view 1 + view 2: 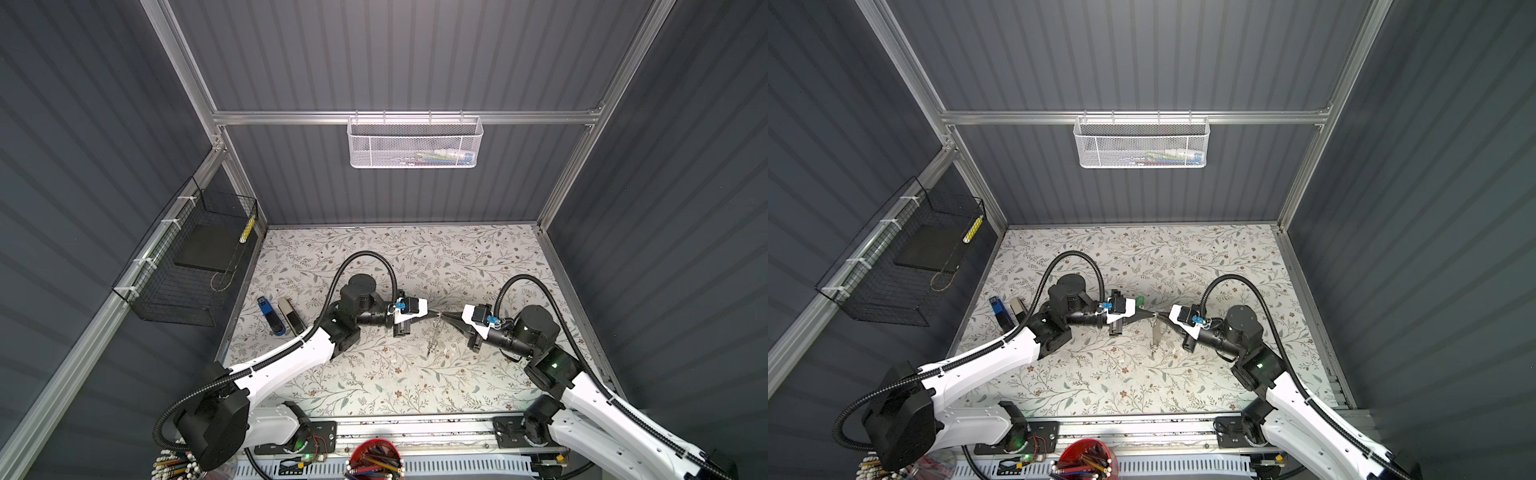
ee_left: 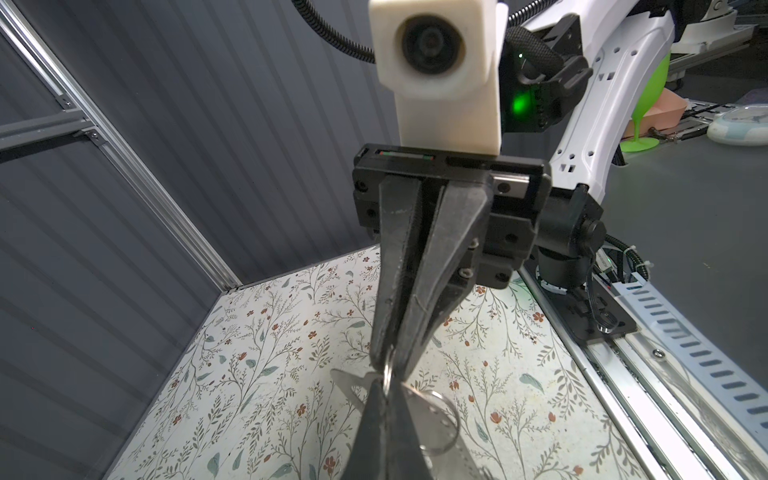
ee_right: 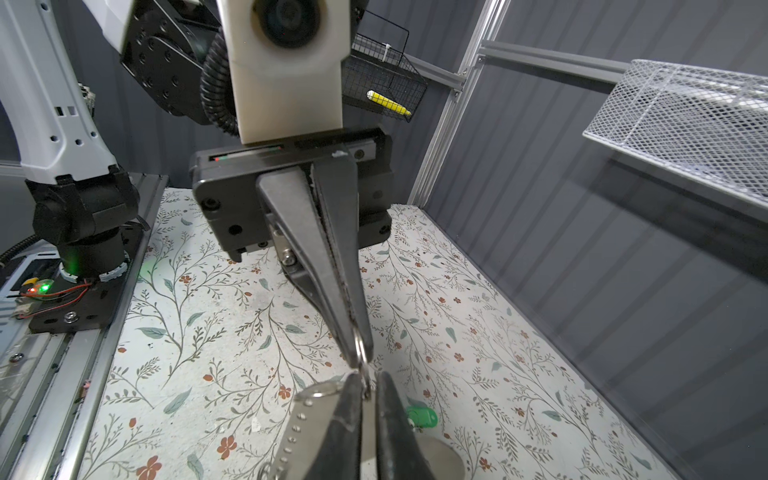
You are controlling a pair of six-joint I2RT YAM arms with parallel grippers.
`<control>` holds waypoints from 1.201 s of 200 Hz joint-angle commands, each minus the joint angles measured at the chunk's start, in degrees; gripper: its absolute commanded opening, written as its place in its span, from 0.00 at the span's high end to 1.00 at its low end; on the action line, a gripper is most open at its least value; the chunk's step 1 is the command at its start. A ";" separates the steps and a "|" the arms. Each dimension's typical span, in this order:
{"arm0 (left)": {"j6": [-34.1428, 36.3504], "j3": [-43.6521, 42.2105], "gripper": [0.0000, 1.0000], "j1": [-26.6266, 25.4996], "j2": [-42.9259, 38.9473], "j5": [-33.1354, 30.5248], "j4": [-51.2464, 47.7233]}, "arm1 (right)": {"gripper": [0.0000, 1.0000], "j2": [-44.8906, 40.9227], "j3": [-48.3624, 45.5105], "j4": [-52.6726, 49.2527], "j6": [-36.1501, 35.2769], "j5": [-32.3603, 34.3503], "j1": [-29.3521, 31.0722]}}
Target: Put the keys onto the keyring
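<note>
- Metal loop (image 3: 367, 347) sits pinched between left gripper (image 3: 357, 357) and right gripper (image 2: 388, 362), tips meeting; uneven pull may slip it
- keyring (image 1: 1156, 332) would drop to desk (image 1: 374, 257) middle; green key (image 3: 422, 417) lies loose there

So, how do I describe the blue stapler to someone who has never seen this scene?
Find the flowered table and go to its left edge, close to the black wire basket on the side wall. Two staplers lie there side by side. The blue stapler is the one nearer the edge; the grey stapler beside it has no colour.
</note>
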 commanded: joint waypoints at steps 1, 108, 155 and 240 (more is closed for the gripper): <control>-0.50 1.29 1.00 -0.20 0.51 2.85 0.01 | 0.94 0.06 -0.10 0.46 0.03 -1.80 -0.03; 20.79 10.14 0.62 -0.59 -0.71 -8.95 -31.88 | 1.00 3.51 10.16 -26.20 -8.56 5.00 -0.01; 22.08 11.28 0.62 -1.65 -0.35 -9.94 -32.43 | 1.00 6.00 11.79 -26.75 -8.17 3.57 0.04; 22.41 13.59 0.67 -4.74 2.53 -12.42 -32.47 | 1.00 7.00 12.57 -26.81 -7.20 1.51 0.02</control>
